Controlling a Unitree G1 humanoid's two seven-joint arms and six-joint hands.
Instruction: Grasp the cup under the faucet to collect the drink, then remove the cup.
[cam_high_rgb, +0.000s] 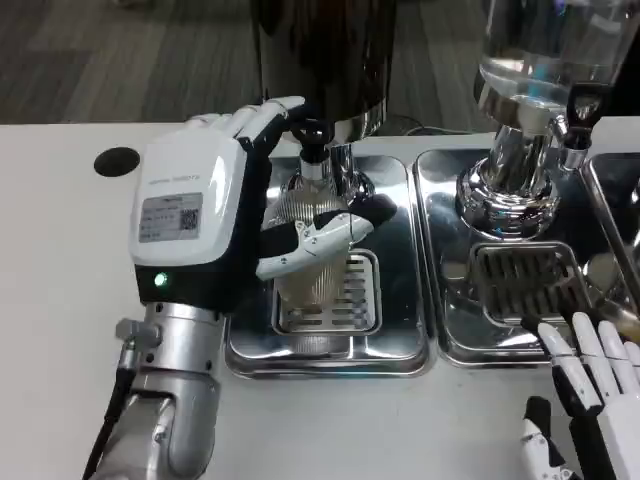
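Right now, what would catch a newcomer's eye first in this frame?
The left robot hand, white-backed with a green light, stands out at centre left, reaching for the black faucet handle above a clear ribbed plastic cup on the shiny steel drip tray. The right robot hand rests at the lower right corner, fingers apart.
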